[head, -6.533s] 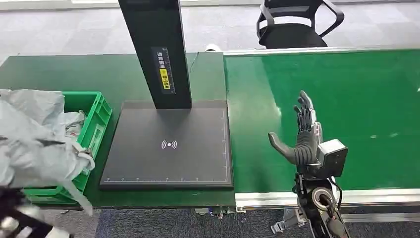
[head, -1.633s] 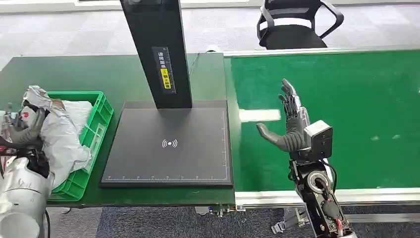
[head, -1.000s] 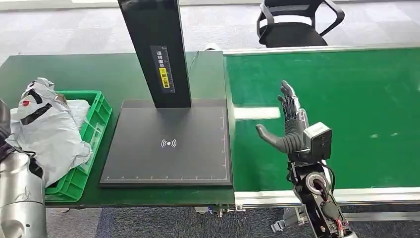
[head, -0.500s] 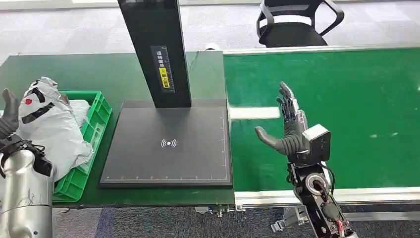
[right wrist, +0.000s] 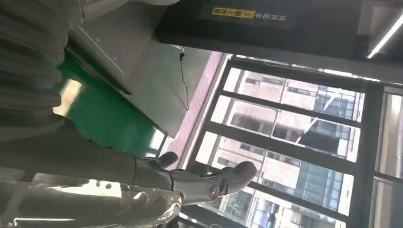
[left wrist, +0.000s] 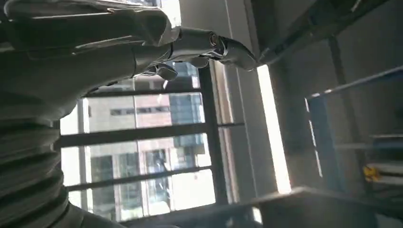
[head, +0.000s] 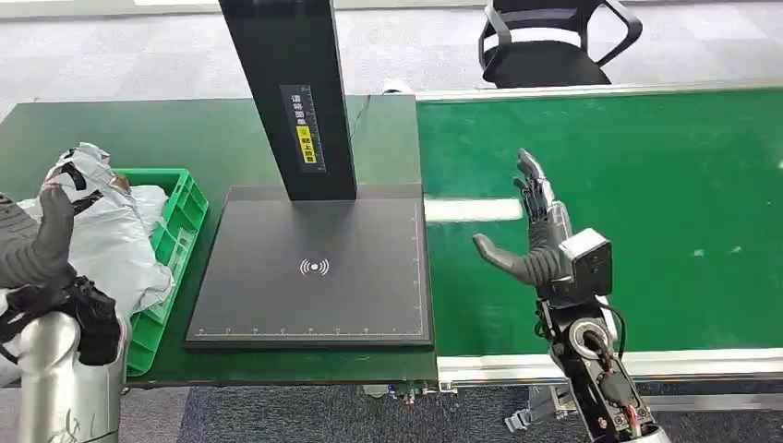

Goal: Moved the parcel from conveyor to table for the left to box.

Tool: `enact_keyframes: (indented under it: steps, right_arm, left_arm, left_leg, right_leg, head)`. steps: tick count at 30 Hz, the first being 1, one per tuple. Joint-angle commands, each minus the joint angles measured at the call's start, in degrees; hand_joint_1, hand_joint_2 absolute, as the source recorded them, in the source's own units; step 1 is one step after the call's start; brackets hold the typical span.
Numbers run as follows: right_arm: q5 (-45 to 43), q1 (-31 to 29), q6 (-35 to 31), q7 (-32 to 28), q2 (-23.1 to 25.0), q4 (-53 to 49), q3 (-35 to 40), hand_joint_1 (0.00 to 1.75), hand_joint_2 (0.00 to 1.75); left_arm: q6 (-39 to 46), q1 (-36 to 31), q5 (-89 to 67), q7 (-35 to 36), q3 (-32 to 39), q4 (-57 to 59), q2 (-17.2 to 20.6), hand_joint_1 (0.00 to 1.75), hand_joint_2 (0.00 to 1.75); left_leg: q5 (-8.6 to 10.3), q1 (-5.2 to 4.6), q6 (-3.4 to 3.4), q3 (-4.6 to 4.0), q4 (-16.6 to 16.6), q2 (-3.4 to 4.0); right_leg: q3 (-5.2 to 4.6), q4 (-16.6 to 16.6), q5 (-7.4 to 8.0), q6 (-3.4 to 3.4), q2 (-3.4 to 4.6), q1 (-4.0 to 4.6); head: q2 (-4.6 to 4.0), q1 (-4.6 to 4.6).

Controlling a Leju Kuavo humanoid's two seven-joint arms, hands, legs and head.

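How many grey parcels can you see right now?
1 for sure: a crumpled grey parcel heaped in the green crate, beside the open left hand. More may lie hidden beneath.

The left hand (head: 37,245) has let go of the parcel (head: 111,235), now in the box (head: 175,231).

The left arm was silver metal, the right mostly black; the right hand (head: 545,242) had dark grey fingers and a thick grey thumb. A grey box sat at its wrist, red and black cables below. The left hand (head: 37,249) was dark grey too.
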Motion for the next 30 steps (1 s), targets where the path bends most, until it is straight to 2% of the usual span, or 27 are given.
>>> enact_keyframes:
  steps: [1, 4, 5, 8, 10, 12, 16, 30]
  right_arm:
    - [1.3, 1.8, 0.4, -0.3, 0.5, 0.4, -2.1, 0.0, 1.75]
    - [1.7, 0.9, 1.2, 0.6, 0.8, 0.7, -1.9, 0.0, 1.75]
    - [1.7, 0.8, 1.3, 0.6, 0.9, 0.7, -1.8, 0.0, 1.75]
    - [0.5, 1.2, 4.1, 1.8, 1.2, 1.0, -1.6, 0.0, 1.75]
    - [-0.5, 1.4, 6.2, 2.2, 1.7, 1.6, -1.4, 0.0, 1.75]
    - [-0.5, 1.5, 6.2, 2.2, 1.8, 1.8, -1.2, 0.0, 1.75]
    - [-2.8, 1.7, 9.0, 3.0, 2.1, 3.6, -1.1, 0.0, 1.75]
    - [-3.8, 0.5, 10.4, 3.5, 2.1, 5.9, -0.7, 0.0, 1.75]
  left_arm:
    - [-6.6, 5.6, 3.1, -0.6, -8.4, -5.3, -1.4, 0.0, 1.75]
    - [-14.0, 6.1, 6.7, 3.8, -11.6, -4.4, -0.5, 0.0, 1.75]
    - [-14.0, 6.3, 6.7, 3.7, -11.8, -4.1, -0.9, 0.0, 1.75]
    - [-21.6, 6.4, 6.1, 9.9, -16.2, -0.3, 0.8, 0.0, 1.75]
    - [-20.2, 6.2, -1.5, 9.6, -18.2, 3.9, 0.4, 0.0, 1.75]
    - [-20.2, 5.8, -2.3, 9.2, -18.9, 6.1, 0.0, 0.0, 1.75]
    - [-19.6, 5.5, -2.3, 13.8, -20.4, 13.1, -1.3, 0.0, 1.75]
    - [-20.3, 5.6, -2.0, 16.3, -22.0, 15.5, 0.1, 0.0, 1.75]
  left_leg:
    - [0.02, -0.02, 0.13, 0.06, -0.1, -0.11]
    - [0.06, 0.01, 0.26, 0.17, -0.2, -0.17]
    - [0.02, -0.02, 0.13, 0.08, -0.1, -0.1]
    - [0.02, -0.02, 0.14, 0.06, -0.1, -0.08]
    - [0.03, -0.02, 0.13, 0.09, -0.1, -0.14]
    - [0.05, -0.05, 0.13, 0.19, -0.2, -0.13]
    - [0.06, -0.04, 0.12, 0.15, -0.2, -0.17]
    - [0.05, 0.0, 0.18, 0.14, -0.1, -0.06]
  right_leg:
    - [0.1, -0.1, 0.0, -0.12, -0.13, 0.02]
    - [0.26, -0.3, 0.07, -0.28, -0.19, 0.09]
    - [0.12, -0.1, 0.01, -0.14, -0.1, 0.02]
    - [0.1, -0.1, 0.01, -0.15, -0.11, 0.01]
    - [0.13, -0.1, 0.01, -0.14, -0.14, 0.01]
    - [0.22, -0.1, 0.02, -0.14, -0.12, -0.01]
    - [0.2, -0.1, 0.02, -0.13, -0.16, -0.01]
    - [0.17, -0.2, 0.07, -0.21, -0.07, 0.05]
  head:
    - [0.0, 0.0]
    - [0.0, 0.0]
    - [0.0, 0.02]
    - [0.0, 0.0]
    - [0.0, 0.0]
    - [0.0, 0.0]
    - [0.0, 0.0]
    - [0.0, 0.0]
